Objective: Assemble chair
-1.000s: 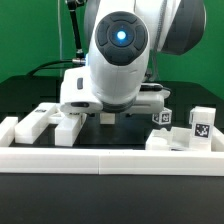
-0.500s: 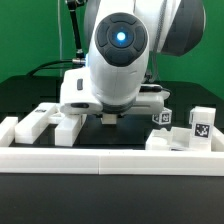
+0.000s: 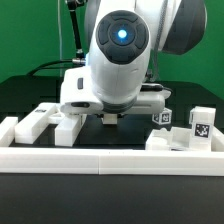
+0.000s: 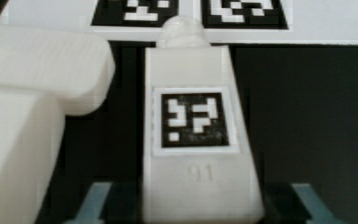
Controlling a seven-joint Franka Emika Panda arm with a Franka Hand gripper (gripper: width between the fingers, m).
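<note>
You have the gripper (image 4: 197, 195) closed on a long white chair bar (image 4: 197, 110) bearing a square marker tag (image 4: 197, 124), low over the black table (image 3: 100, 133). More blocky chair pieces (image 3: 45, 122) lie inside the white border rail (image 3: 110, 155). Green backdrop behind. The arm mostly hides the grip in the exterior view.
</note>
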